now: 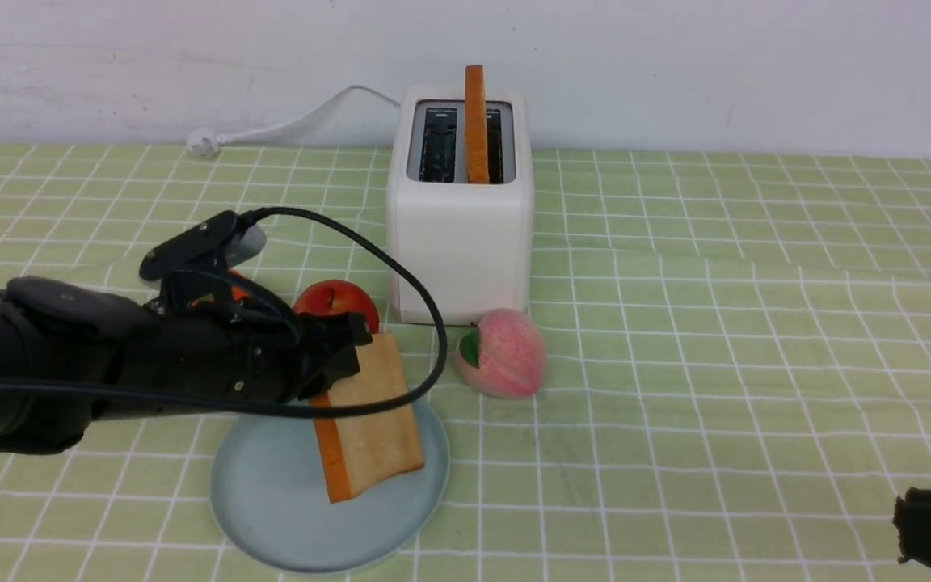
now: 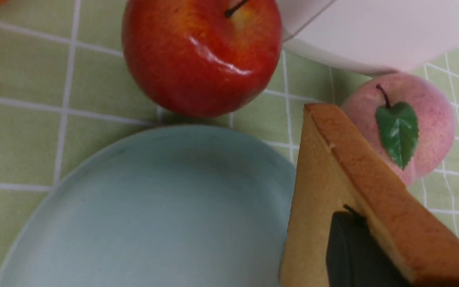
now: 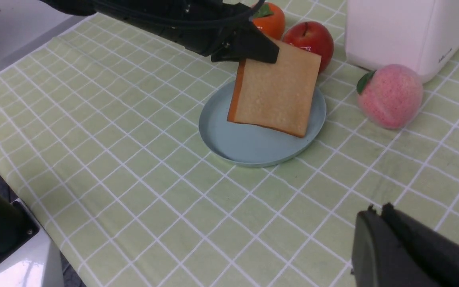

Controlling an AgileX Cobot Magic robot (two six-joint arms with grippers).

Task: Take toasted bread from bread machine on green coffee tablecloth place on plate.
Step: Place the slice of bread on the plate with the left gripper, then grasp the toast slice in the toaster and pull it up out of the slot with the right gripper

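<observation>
My left gripper [image 1: 356, 349] is shut on the top corner of one slice of toasted bread [image 1: 372, 428]. The slice hangs tilted over the pale blue plate [image 1: 271, 493], its lower edge close to the plate's surface; whether they touch I cannot tell. In the left wrist view a black finger [image 2: 353, 251] presses the slice's tan face [image 2: 313, 191] above the plate [image 2: 153, 207]. A second slice [image 1: 475, 121] stands upright in the right slot of the white bread machine [image 1: 459, 242] on the green coffee tablecloth [image 1: 716, 323]. My right gripper [image 3: 377, 215] is shut, empty, raised at the near right.
A red apple [image 1: 336, 301] lies just behind the plate, next to the bread machine, with an orange [image 3: 271, 20] beside it. A pink peach [image 1: 502, 353] sits in front of the bread machine's right corner. The white cord [image 1: 288, 125] trails back left.
</observation>
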